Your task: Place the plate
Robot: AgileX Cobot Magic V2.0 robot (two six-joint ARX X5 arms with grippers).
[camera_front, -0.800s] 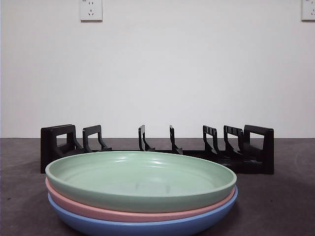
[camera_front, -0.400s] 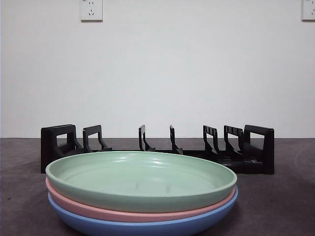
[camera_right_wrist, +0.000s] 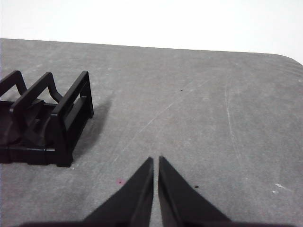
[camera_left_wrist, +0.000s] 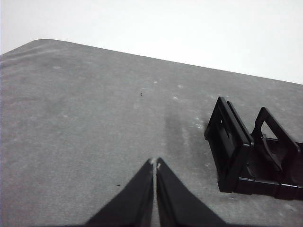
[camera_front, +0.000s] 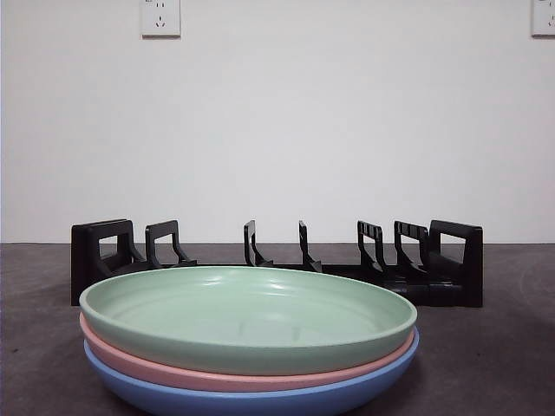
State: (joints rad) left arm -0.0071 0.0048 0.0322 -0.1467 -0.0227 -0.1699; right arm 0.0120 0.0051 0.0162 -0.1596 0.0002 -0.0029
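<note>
Only the front view shows the stack of three shallow round plates, a pale green plate (camera_front: 247,308) lying flat and rim-up on a pink plate (camera_front: 217,373) and a blue plate (camera_front: 260,399), near the camera and in front of the long black plastic dish rack (camera_front: 277,264), which runs crosswise with its dividers upright. Each wrist view shows only one end of the rack: the left gripper (camera_left_wrist: 155,164) and the right gripper (camera_right_wrist: 155,160) hang above bare table beside it, jaws pressed together, holding nothing. The grey, scuffed matte tabletop (camera_front: 486,364) meets a white wall (camera_front: 347,130) with two sockets.
</note>
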